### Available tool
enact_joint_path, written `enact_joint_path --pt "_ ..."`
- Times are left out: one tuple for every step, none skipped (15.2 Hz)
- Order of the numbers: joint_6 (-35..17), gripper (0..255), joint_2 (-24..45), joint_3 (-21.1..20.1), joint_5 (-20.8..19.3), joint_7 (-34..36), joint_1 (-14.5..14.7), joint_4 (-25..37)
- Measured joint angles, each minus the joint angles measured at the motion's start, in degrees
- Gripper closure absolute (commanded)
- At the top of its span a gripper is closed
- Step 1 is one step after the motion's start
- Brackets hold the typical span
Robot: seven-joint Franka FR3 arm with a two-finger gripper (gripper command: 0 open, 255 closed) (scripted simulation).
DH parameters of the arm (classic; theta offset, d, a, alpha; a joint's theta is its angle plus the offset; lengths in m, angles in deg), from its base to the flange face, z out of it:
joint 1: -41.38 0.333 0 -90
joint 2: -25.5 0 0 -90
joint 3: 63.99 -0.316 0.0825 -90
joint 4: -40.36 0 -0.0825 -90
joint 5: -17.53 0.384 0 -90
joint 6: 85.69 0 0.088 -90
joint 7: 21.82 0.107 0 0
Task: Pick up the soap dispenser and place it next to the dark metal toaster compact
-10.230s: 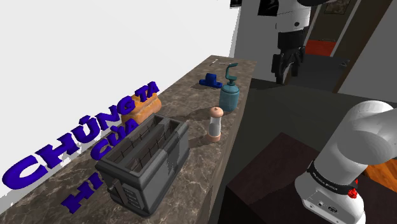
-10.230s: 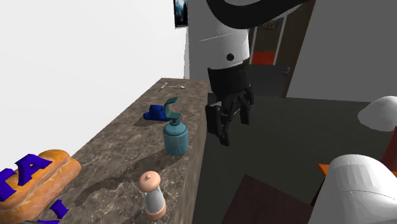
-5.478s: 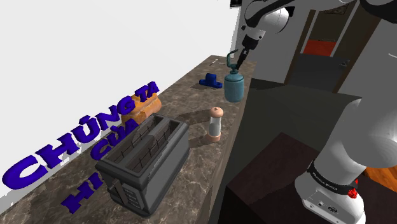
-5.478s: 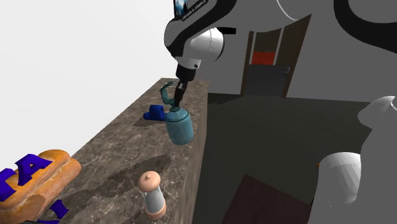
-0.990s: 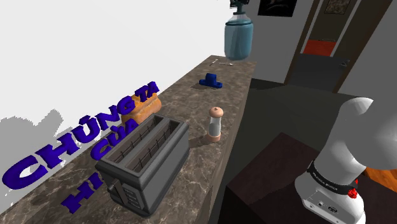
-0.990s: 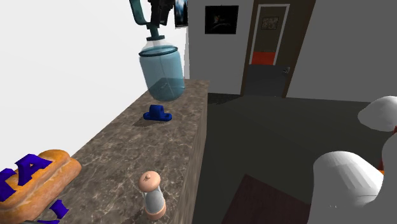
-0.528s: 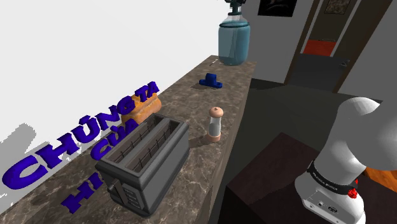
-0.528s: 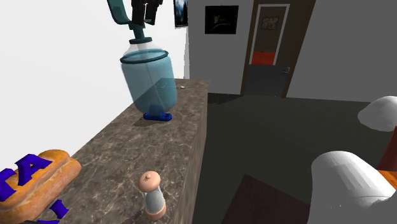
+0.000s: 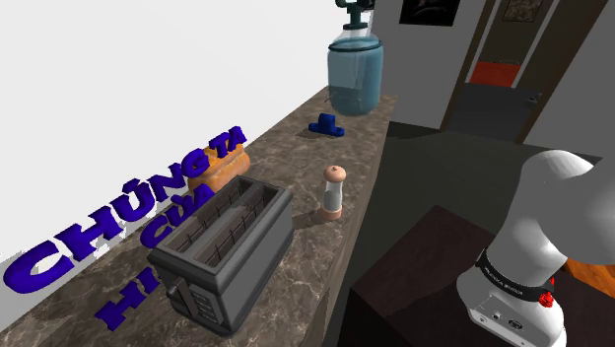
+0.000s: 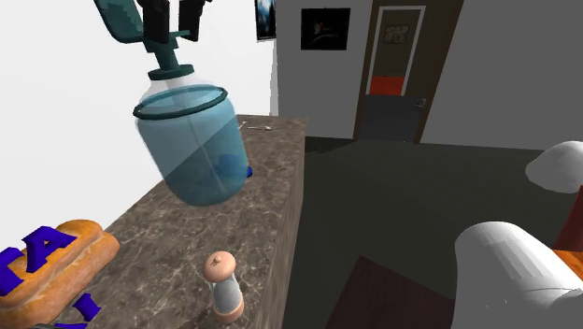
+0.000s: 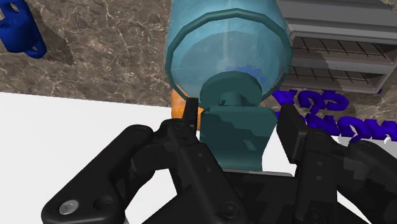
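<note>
Tool (image 11: 236, 118) aimed downward, clamped on soap dispenser (image 10: 191, 140) pump (bottle hanging tilted), high over counter (image 9: 296, 138), toaster (image 9: 227, 246) further along.

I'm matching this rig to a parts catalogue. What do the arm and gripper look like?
The arm has smooth, rounded white shells; near its lower end a black band carries small white lettering, with a small red mark beside it. The gripper is all black: a chunky body, two slim fingers and a grey screw head.

The soap dispenser (image 10: 190, 142) hides most of the small blue object (image 10: 248, 173).
</note>
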Motion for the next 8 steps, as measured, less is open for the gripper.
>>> enact_joint_path --pt "-0.01 255 -0.51 -1.40 0.03 1.67 0.33 -0.51" --pt "0.39 255 -0.07 -2.62 0.19 3.22 0.69 0.32" --pt "0.57 255 -0.35 -3.87 0.25 4.76 1.01 0.19" --pt "0.47 255 -0.84 -5.00 0.30 6.15 1.28 -0.38" --pt "0.23 255 -0.74 -5.96 0.40 7.35 1.54 -0.51" --pt "0.54 255 -1.00 -6.94 0.48 8.58 1.79 -0.48" --pt "0.57 255 -1.00 -8.34 0.59 10.27 2.15 -0.44" --pt "0.36 255 -1.60 -9.60 0.69 11.82 2.46 -1.25"
